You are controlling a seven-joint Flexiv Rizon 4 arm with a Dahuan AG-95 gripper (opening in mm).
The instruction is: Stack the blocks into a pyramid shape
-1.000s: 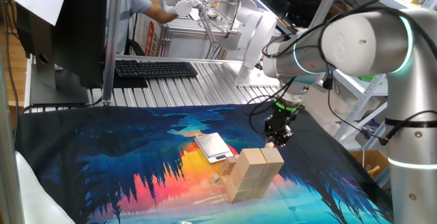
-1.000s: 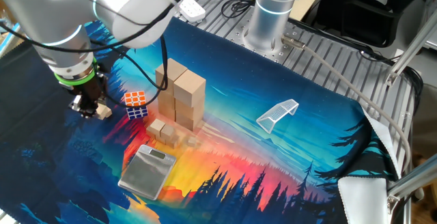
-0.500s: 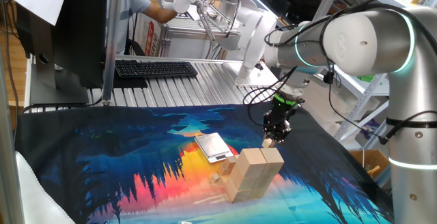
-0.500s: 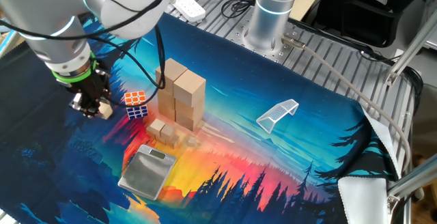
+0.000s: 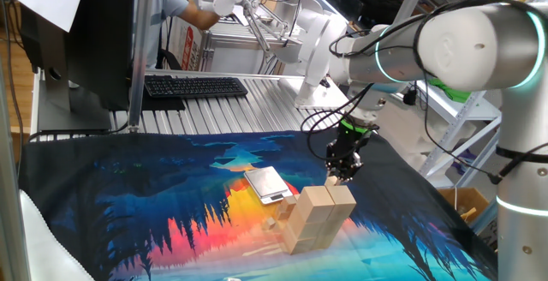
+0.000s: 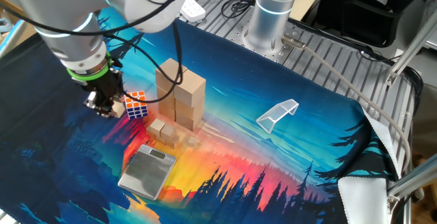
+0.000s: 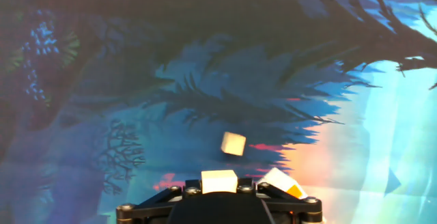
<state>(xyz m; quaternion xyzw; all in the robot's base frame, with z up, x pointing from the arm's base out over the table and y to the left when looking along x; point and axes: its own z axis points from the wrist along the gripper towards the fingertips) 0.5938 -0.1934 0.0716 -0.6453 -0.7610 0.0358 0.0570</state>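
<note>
My gripper (image 5: 342, 171) (image 6: 102, 105) hangs above the cloth, shut on a small pale wooden cube (image 7: 219, 180) (image 5: 333, 179). It is just left of the tall stack of wooden blocks (image 6: 179, 93) (image 5: 317, 215) in the other fixed view, beside a Rubik's cube (image 6: 135, 104). In the hand view the held cube shows between the black jaws of the gripper (image 7: 219, 187). Another small cube (image 7: 233, 143) lies on the cloth below. Small loose blocks (image 6: 162, 130) sit at the foot of the stack.
A flat silver scale (image 6: 147, 171) (image 5: 268, 183) lies on the cloth near the stack. A white mesh piece (image 6: 278, 113) lies further right. A corner of the Rubik's cube (image 7: 287, 184) shows beside the jaws. A keyboard (image 5: 195, 86) sits behind the cloth.
The gripper has carried the small cube toward the stack, ending next to the Rubik's cube. Its grip is unchanged.
</note>
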